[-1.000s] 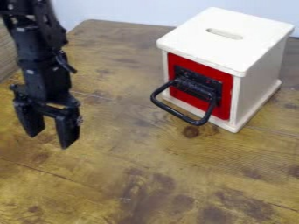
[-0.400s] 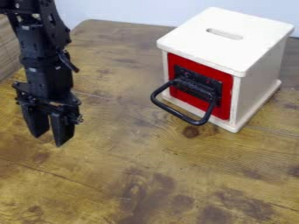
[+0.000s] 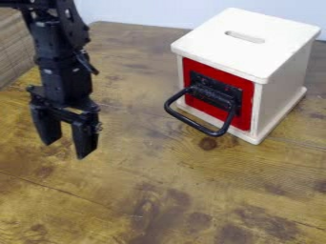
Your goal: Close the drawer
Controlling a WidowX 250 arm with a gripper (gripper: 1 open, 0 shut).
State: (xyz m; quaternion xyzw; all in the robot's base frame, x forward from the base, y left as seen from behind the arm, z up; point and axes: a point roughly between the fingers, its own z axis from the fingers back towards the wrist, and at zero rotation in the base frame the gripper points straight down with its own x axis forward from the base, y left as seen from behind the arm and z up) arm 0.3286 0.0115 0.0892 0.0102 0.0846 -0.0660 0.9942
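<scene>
Hand (image 3: 68,141) points down over the table (image 3: 121,200), fingers spread with nothing between them, presumably positioned for an approach. Well apart, the red-fronted drawer (image 3: 200,74) sits in its cream box (image 3: 250,43), black handle (image 3: 192,121) projecting, presumably for grasping.

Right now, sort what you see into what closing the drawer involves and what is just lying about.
For the job:
- red-fronted drawer with its black loop handle
- cream box that houses it
- gripper, jaws apart

Just lying about:
- no loose objects that I can see; the wooden table is only the surface underneath
</scene>
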